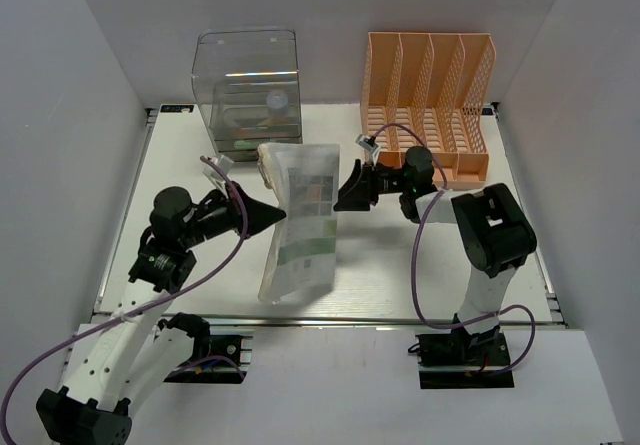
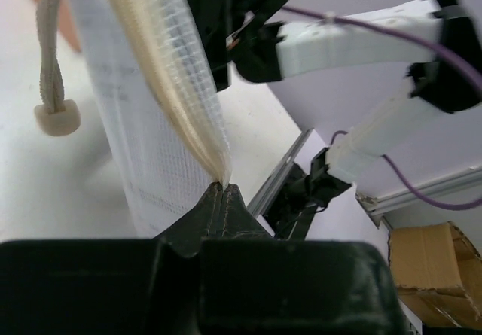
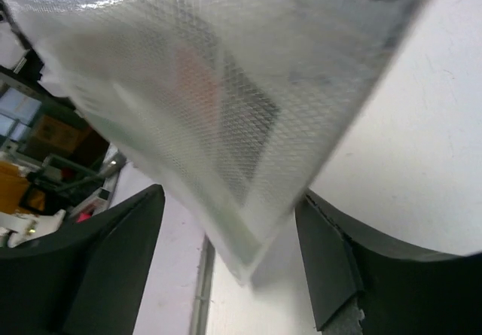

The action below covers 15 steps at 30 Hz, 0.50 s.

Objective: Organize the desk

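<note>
Your left gripper (image 2: 223, 188) sits closest to the lens in its own wrist view. Its dark jaws are pressed together on the thin seam of the mesh pouch (image 2: 158, 117), and that pinch is what stands the pouch on edge instead of letting it lie flat. A cord with a pale toggle (image 2: 57, 117) dangles beside the seam. From above you can see the same grip on the pouch's left side, about halfway along, while the right gripper (image 1: 342, 193) faces it from the opposite side. Its wrist view shows both fingers spread wide with a corner of the pouch between them and no pad visibly pressing on it, so I judge you are lining up a second hold or a handover, not yet a grasp. With 2 holds the floppy sheet would swing less on its way to a slot of the orange file rack (image 1: 428, 95) or toward the clear drawer box (image 1: 248, 85), both standing at the far edge. I cannot tell whether the pouch's lower end touches the surface. The desk (image 1: 420, 275) fills the middle of the overhead view, beneath and between both arms. It is a broad white rectangle, matte and faintly ribbed, with a metal rail along its near edge just ahead of the 2 arm bases.
</note>
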Motion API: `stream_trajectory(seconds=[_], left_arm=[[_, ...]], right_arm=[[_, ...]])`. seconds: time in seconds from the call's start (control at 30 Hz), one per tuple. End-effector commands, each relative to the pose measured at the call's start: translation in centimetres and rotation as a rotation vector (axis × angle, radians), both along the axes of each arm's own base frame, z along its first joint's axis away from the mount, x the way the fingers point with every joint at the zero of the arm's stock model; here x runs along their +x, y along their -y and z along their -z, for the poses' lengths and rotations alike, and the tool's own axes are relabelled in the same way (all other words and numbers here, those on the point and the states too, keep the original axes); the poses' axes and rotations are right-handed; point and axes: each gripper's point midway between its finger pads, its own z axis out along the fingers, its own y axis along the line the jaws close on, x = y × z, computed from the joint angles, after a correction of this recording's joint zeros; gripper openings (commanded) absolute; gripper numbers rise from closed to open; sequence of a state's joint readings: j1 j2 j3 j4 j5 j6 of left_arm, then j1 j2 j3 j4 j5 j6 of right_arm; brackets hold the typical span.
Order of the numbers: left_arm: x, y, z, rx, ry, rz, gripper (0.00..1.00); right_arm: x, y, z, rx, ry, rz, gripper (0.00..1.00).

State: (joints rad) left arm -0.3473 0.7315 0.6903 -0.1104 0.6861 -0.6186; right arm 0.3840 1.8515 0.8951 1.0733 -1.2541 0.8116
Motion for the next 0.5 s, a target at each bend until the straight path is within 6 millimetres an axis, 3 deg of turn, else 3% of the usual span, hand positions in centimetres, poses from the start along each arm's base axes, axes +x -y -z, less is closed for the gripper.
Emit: stream_trajectory(seconds=[0.0, 0.13, 0.17, 0.47], left_arm=[[-1.5, 0.2, -5.4, -0.044, 0.119, 0.054, 0.00], [-2.1, 0.0, -7.2, -0.061, 0.141, 0.057, 0.00], [-2.1, 0.0, -7.5, -0.064, 0.142, 0.054, 0.00], [-2.5, -0.2, -9.1, -0.063, 0.160, 0.053, 0.00]], right_arm=[[0.2, -0.7, -2.3, 0.074, 0.104, -0.027, 0.77], [0.1, -1.1, -2.9, 0.112, 0.090, -0.043, 0.82], [0.1, -1.1, -2.8, 0.113, 0.058, -0.048, 0.88], [-0.7, -2.0, -4.7, 0.191, 0.069, -0.110, 0.89]])
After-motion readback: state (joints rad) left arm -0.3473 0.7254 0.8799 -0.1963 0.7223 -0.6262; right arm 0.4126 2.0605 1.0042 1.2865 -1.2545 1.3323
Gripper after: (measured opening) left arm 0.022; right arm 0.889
